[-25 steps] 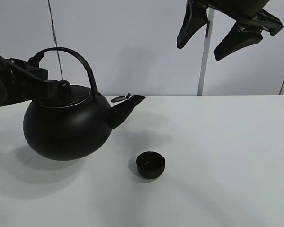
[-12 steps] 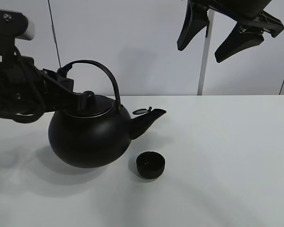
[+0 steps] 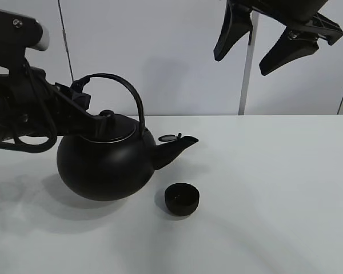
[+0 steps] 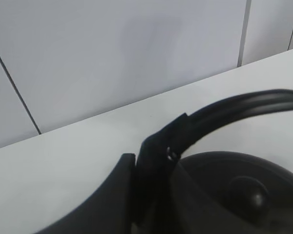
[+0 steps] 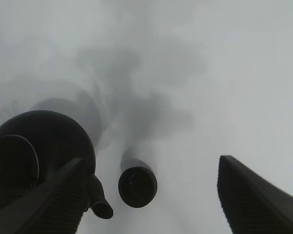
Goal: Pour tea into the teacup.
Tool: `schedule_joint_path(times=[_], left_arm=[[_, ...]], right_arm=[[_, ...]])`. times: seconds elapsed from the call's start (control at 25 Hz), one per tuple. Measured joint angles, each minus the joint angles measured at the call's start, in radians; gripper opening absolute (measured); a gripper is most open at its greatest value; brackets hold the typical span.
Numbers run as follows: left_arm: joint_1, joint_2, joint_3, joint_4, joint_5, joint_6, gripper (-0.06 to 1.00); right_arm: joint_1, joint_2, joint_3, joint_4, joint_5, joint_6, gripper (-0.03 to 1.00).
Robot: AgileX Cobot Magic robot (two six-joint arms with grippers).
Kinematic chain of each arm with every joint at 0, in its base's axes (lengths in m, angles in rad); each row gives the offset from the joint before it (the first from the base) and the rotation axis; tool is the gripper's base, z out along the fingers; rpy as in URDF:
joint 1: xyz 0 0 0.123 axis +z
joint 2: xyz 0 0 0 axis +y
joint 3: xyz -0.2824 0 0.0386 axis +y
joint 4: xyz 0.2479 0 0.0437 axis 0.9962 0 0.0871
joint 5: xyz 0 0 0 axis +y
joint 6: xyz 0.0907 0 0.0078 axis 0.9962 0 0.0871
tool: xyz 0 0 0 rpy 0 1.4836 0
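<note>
Overhead, right wrist shows teacup point(image 5: 137, 186) beside kettle spout point(image 5: 100, 204).

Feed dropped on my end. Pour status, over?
Left claw shut on kettle handle, kettle roughly level. Right claw open, raised, holding nothing. Teacup upright on table, spout beside it, not over. Nothing between them.

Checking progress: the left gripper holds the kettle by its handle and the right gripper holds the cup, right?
Not quite. The left gripper holds the kettle by its handle, but the right gripper hangs open and empty; the cup stands on the table, per the high view.
</note>
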Motion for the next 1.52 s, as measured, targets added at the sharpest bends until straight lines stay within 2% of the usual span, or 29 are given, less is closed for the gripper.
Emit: schedule_joint_path(times=[0.4,0.8,1.24,1.52], left_arm=[[0.0,0.001,0.004,-0.004,0.001,0.068,0.11],[0.0,0.054,0.004,-0.003,0.0,0.06,0.11],[0.0,0.083,0.009,-0.003,-0.047,0.068,0.11],[0.027,0.083,0.048,0.005,-0.055,0.066,0.11]], right_arm=[[0.0,0.0,0.0,0.0,0.0,0.0,0.51],[0.0,0.0,0.0,0.0,0.0,0.0,0.51],[0.0,0.0,0.0,0.0,0.005,0.0,0.51],[0.0,0.0,0.0,0.0,0.007,0.0,0.51]])
